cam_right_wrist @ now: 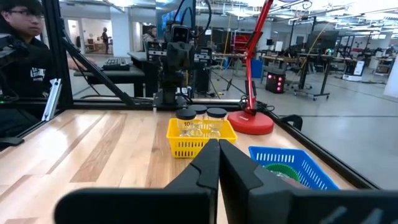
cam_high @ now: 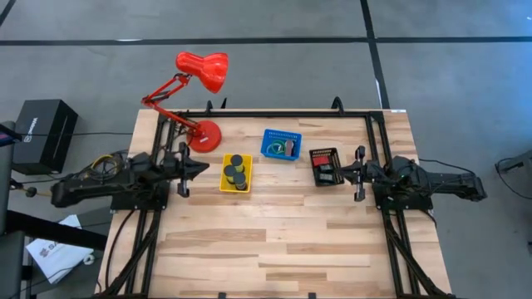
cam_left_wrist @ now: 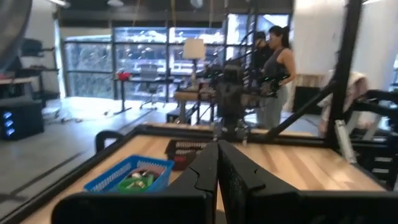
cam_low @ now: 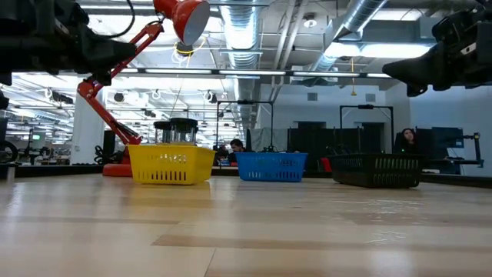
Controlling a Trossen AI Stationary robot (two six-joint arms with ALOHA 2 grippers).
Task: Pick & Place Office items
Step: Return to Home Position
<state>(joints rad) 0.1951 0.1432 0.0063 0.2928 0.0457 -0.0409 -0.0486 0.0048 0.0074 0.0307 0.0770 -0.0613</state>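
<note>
While left claw (cam_left_wrist: 217, 152) hovers closed, right claw (cam_right_wrist: 219, 149) closed

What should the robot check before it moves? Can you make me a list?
1. Grippers empty: the left gripper and the right gripper are both shut on nothing. Ok.
2. Loose items on the table: none shows outside the baskets. Ok.
3. Are the black rolls inside the yellow basket? Ok.
4. Baskets upright: the yellow one, the blue basket and the black basket all stand flat. Ok.
5. Arms raised above the baskets, as the low view shows. Ok.
6. What exactly lies in the black basket: cannot tell.
</note>
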